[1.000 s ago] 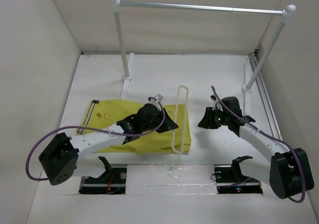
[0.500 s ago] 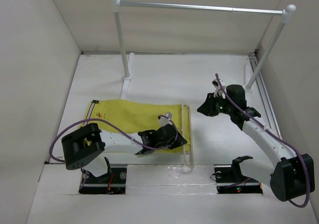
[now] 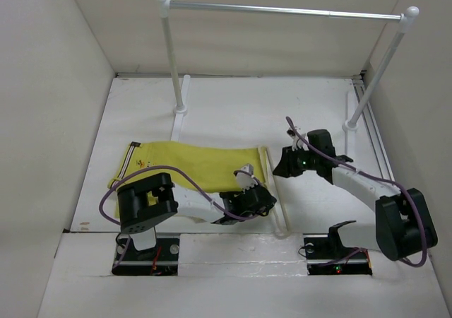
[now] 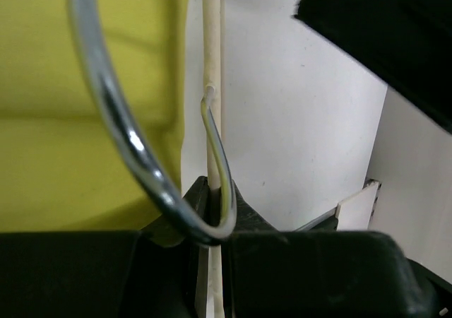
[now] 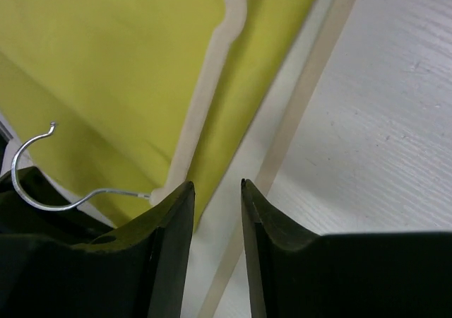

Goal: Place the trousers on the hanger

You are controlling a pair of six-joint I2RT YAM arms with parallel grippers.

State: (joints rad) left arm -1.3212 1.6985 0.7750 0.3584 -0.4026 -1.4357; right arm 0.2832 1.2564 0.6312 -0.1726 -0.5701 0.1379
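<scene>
Trousers (image 3: 183, 164) flat on table (image 3: 233, 113), hanger (image 5: 210, 67) seemingly over their right end, rail (image 3: 282, 10) behind.

The left gripper (image 4: 212, 215) is clamping the hanger (image 4: 212, 42) by its cream bar, beside the wire hook (image 4: 116, 113).
The hanger's cream length is running straight up the view, just beside the trousers (image 4: 70, 169), over the white table (image 4: 296, 120).

This is a robot lab cell, not a home: the white table (image 3: 233, 106) under my right pincer (image 3: 277, 168) is boxed in by plain white panels (image 3: 49, 85). Beyond that pincer stands a bare metal rail (image 3: 282, 10) on white posts (image 3: 173, 56); behind it, purple cables (image 3: 152, 167) loop along my arms (image 3: 360, 184), bolted at the table's edge.
</scene>
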